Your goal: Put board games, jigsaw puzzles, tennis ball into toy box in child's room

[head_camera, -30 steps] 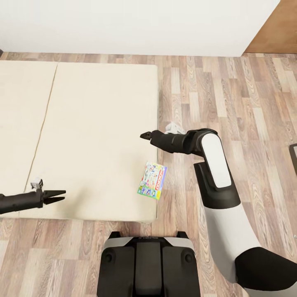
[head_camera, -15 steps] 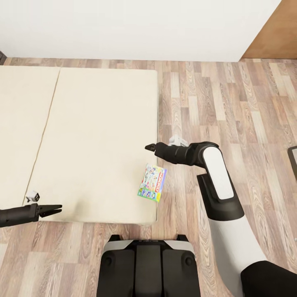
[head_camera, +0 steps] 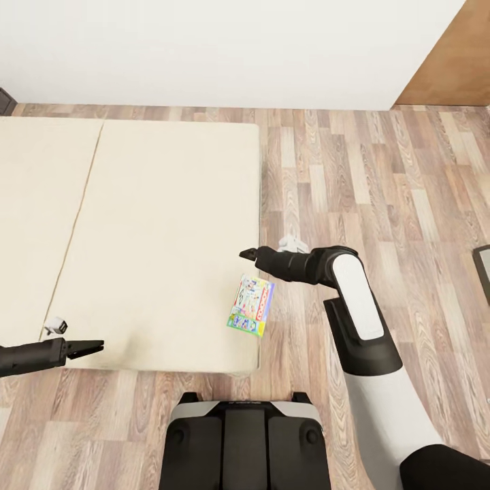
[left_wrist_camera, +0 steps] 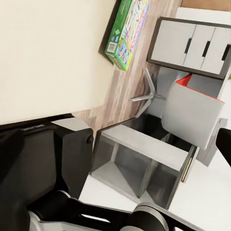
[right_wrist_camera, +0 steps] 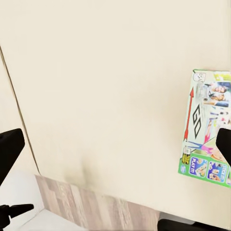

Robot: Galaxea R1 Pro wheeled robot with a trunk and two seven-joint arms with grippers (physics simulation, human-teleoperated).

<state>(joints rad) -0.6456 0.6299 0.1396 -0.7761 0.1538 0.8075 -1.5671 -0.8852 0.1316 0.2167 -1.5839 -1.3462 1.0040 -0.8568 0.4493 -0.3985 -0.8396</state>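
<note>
Right pincer at frame centre in the head view, over the bed's right edge: jaws spread wide, nothing held. Board game lies just below it, flat on the mattress, overhanging the edge. Left pincer at lower left, above the bed's near edge: jaws spread wide, empty. Wood floor to the right.

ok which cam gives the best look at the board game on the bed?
Right wrist view: the board game lies face-up and large, its print readable, with part of its right side behind a fingertip. The head view shows it whole but small, overhanging the bed edge. The left wrist view catches it obliquely, side on.
</note>
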